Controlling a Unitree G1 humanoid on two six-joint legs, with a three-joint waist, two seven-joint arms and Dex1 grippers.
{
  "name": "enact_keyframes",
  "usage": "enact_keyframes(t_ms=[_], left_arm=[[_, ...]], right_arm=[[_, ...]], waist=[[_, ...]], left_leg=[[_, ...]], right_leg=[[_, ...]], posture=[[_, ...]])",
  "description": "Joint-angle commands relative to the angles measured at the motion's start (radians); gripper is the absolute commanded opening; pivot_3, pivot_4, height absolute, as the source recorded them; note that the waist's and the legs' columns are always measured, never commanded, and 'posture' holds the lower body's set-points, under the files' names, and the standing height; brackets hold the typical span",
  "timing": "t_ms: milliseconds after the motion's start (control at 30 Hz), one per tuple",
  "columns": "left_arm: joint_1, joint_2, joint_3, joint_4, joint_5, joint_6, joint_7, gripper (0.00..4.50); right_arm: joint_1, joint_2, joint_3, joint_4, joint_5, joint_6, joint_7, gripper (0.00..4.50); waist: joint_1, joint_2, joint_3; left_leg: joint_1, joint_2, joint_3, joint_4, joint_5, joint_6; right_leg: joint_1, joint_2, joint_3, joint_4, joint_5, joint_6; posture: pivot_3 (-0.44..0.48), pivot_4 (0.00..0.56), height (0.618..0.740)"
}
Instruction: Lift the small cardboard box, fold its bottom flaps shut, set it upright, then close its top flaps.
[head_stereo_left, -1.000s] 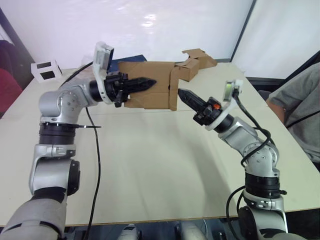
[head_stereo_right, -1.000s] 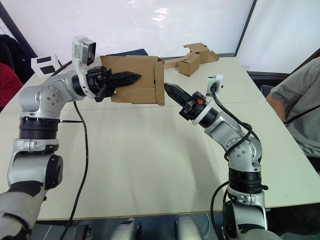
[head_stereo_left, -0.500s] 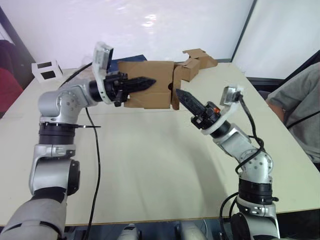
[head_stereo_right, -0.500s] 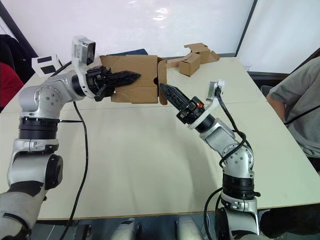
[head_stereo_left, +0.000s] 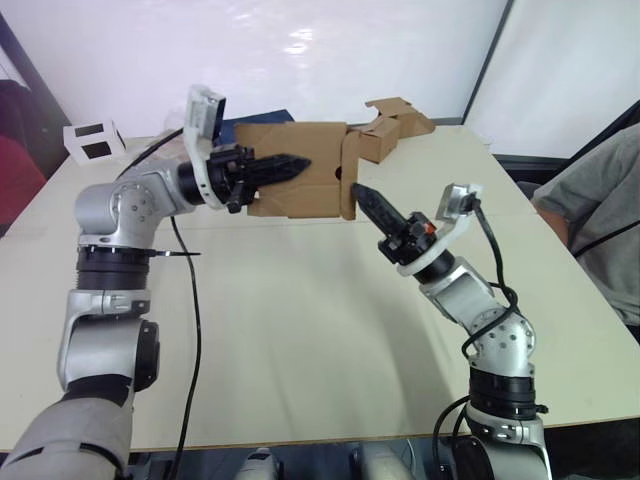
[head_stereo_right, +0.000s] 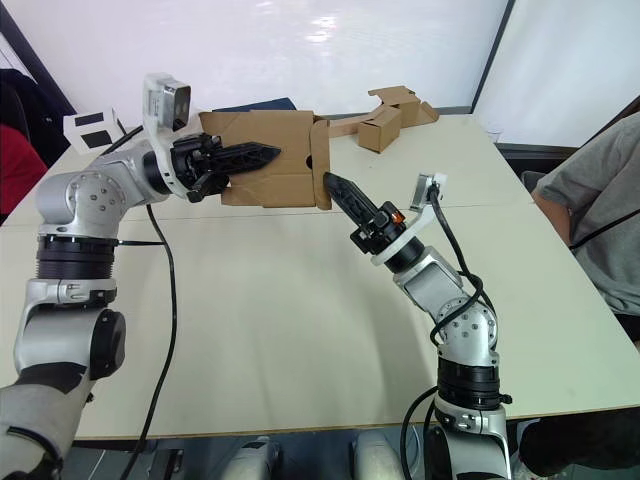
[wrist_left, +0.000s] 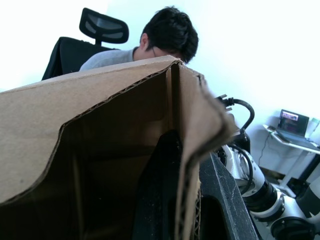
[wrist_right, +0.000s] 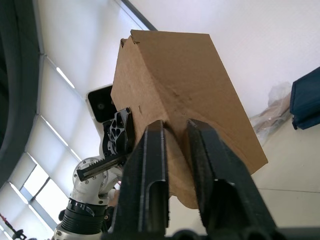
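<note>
Pale desk (head_stereo_left: 300, 330) below; the small cardboard box (head_stereo_left: 300, 180) is held clear of it on its side — left hand (head_stereo_left: 285, 166) pinching one wall, presumably to present the open end. Our right hand (head_stereo_left: 368, 198), fingers slightly parted, meets a bottom flap (head_stereo_left: 348, 186) — we judge it is pushing that shut.

The small cardboard box (head_stereo_left: 300, 183) sits above the table (head_stereo_left: 300, 330) between the left gripper (head_stereo_left: 298, 163) and right gripper (head_stereo_left: 362, 192), cardboard pieces (head_stereo_left: 392, 125) behind it, white cube (head_stereo_left: 92, 139) far left.
</note>
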Motion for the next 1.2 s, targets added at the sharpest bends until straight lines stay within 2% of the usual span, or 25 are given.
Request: enact_keyframes(t_ms=[33, 333, 900, 1200], left_arm=[[-0.016, 0.014, 0.024, -0.033, -0.02, 0.003, -0.005, 0.0], [-0.016, 0.011, 0.024, -0.036, -0.025, 0.009, -0.005, 0.0], [-0.013, -0.011, 0.013, -0.038, -0.011, -0.007, 0.003, 0.0], [-0.017, -0.017, 0.018, -0.016, -0.002, -0.026, 0.018, 0.0]], right_arm=[[-0.014, 0.015, 0.001, -0.009, -0.003, -0.031, 0.004, 0.84], [-0.023, 0.039, -0.013, 0.017, -0.008, -0.082, 0.003, 0.84], [-0.03, 0.06, 0.071, -0.02, -0.035, -0.077, 0.026, 0.84], [-0.02, 0.086, 0.105, -0.08, 0.042, -0.013, -0.002, 0.84]], waist=[[0.0, 0.0, 0.0], [0.0, 0.0, 0.0], [-0.001, 0.0, 0.0], [0.0, 0.0, 0.0]], left_leg=[[0.0, 0.0, 0.0, 0.0, 0.0, 0.0], [0.0, 0.0, 0.0, 0.0, 0.0, 0.0], [0.0, 0.0, 0.0, 0.0, 0.0, 0.0], [0.0, 0.0, 0.0, 0.0, 0.0, 0.0]], right_leg=[[0.0, 0.0, 0.0, 0.0, 0.0, 0.0], [0.0, 0.0, 0.0, 0.0, 0.0, 0.0], [0.0, 0.0, 0.0, 0.0, 0.0, 0.0], [0.0, 0.0, 0.0, 0.0, 0.0, 0.0]], posture=[[0.0, 0.15, 0.74], [0.0, 0.15, 0.74], [0.0, 0.15, 0.74], [0.0, 0.15, 0.74]])
